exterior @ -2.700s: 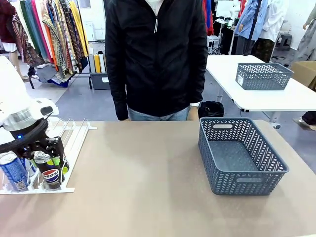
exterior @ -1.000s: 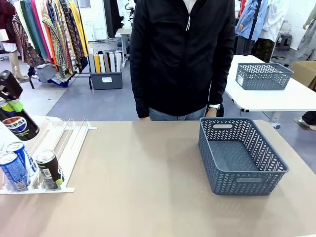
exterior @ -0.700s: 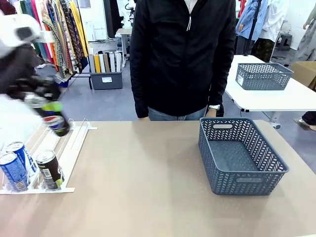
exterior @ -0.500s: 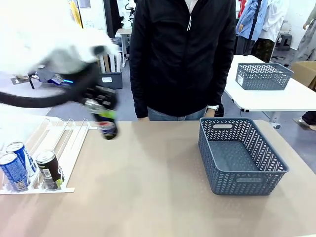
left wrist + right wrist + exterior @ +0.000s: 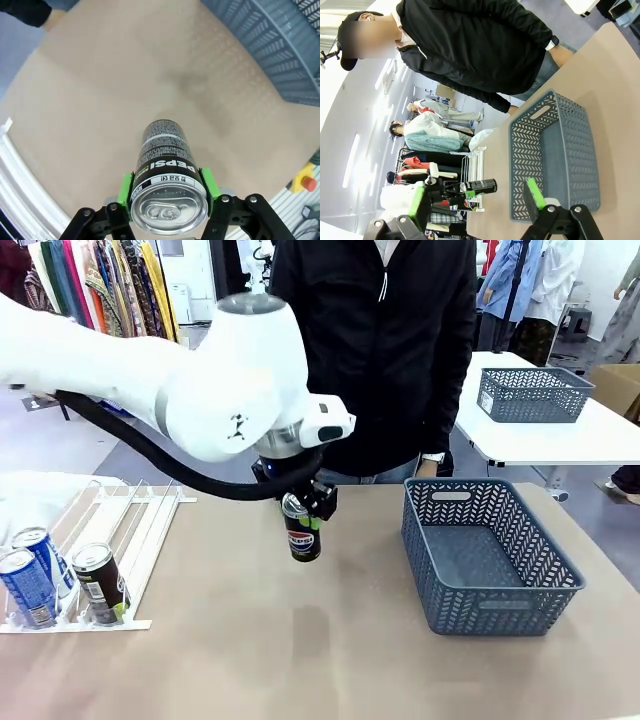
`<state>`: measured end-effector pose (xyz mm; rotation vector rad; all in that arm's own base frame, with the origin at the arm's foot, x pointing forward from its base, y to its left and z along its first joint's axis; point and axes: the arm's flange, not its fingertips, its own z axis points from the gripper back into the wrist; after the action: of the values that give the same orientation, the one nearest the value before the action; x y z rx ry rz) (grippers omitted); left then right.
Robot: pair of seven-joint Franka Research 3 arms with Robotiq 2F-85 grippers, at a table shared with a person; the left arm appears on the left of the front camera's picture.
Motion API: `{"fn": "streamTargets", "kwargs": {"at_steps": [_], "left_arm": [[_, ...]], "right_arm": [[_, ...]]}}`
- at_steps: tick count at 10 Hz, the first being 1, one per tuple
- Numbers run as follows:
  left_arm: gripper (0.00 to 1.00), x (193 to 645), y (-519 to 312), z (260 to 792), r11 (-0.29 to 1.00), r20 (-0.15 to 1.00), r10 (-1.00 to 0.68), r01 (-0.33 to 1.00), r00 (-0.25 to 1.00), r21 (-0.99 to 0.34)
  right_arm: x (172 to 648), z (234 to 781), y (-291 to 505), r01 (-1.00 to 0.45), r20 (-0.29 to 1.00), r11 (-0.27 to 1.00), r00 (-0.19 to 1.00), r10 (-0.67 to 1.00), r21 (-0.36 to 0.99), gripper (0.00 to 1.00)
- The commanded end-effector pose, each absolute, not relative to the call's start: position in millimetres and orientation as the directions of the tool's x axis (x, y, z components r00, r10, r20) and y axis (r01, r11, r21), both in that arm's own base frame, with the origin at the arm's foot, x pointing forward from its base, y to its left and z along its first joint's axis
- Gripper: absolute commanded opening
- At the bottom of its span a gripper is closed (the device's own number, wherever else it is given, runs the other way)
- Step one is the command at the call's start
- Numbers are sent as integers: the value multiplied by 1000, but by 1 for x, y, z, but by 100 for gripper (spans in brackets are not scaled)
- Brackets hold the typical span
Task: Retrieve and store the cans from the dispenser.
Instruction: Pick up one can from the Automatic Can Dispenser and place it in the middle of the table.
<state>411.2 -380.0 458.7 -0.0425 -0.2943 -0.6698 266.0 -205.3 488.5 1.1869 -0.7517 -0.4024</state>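
A black Pepsi can (image 5: 302, 532) hangs upright in the air over the middle of the table (image 5: 300, 660), silver top up. Three others stand at the low front end of the white sloping dispenser (image 5: 135, 515): two blue cans (image 5: 28, 588) close together, a black can (image 5: 100, 583) beside them.

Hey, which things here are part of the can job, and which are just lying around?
Job: Pepsi can in the left gripper; three cans waiting in the dispenser; near grey basket, likely the storage spot.
Lying about: second basket on the far white table; clothes rack.
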Motion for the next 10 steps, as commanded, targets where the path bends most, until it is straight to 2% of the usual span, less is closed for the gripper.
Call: {"fn": "streamTargets", "kwargs": {"at_steps": [1, 4, 7, 8, 9, 10], "left_arm": [[0, 409, -386, 445, 800, 296, -584, 597, 756, 55], [0, 411, -397, 404, 761, 220, -644, 642, 732, 93], [0, 414, -397, 394, 754, 181, -655, 650, 733, 94], [14, 414, -399, 393, 753, 177, -656, 653, 734, 87], [73, 413, -398, 394, 749, 174, -661, 655, 730, 95], [100, 414, -399, 396, 748, 176, -662, 656, 729, 98]], "right_arm": [[269, 490, -206, -130, 336, 345, 682, -649, 930, 100], [269, 490, -206, -130, 336, 345, 682, -649, 930, 100], [269, 490, -206, -130, 336, 345, 682, -649, 930, 100], [269, 490, -206, -130, 336, 345, 682, -649, 930, 100], [269, 490, -206, -130, 336, 345, 682, -649, 930, 100], [269, 490, -206, -130, 336, 345, 682, -649, 930, 100]]}}
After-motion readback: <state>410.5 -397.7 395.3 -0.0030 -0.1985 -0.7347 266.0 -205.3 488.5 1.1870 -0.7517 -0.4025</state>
